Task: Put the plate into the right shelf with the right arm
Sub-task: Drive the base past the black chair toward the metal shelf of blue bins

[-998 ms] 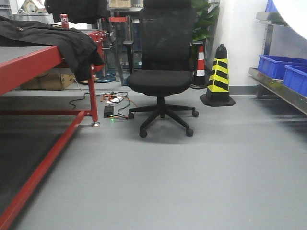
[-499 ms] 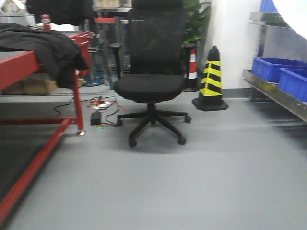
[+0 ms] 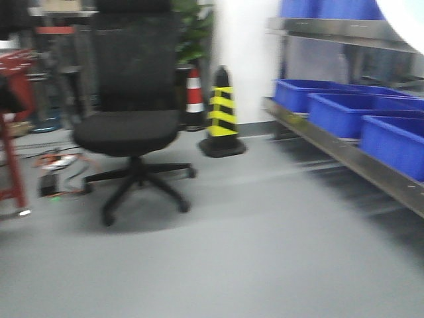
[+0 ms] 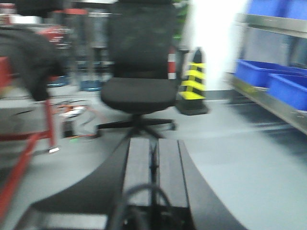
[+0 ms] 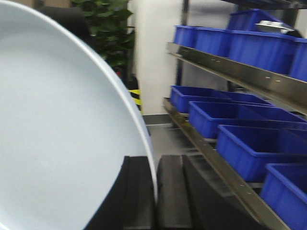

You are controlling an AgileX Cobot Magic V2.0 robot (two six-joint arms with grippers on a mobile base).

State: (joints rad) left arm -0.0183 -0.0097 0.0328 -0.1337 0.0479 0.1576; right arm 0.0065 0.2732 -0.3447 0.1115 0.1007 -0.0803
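Note:
The white plate (image 5: 57,129) fills the left of the right wrist view, held on edge by its rim. My right gripper (image 5: 155,165) is shut on that rim, one finger on each side. A white curved edge of the plate (image 3: 405,16) shows at the top right of the front view. The right shelf (image 3: 344,149) runs along the right side, with steel rails and blue bins (image 3: 338,109); in the right wrist view its rails (image 5: 225,67) and bins (image 5: 249,148) lie to the right of the plate. My left gripper (image 4: 153,143) is shut and empty, well above the floor.
A black office chair (image 3: 129,126) stands left of centre. A yellow-black cone (image 3: 222,116) and a red-white cone (image 3: 193,96) stand by the back wall beside a plant (image 5: 108,28). A red table leg (image 3: 13,172) and floor cables (image 3: 56,165) are at the left.
The view has swung to the right: the chair and cones slid left, the red table has almost left the frame, and much more of the right shelf and its bins has come into view.

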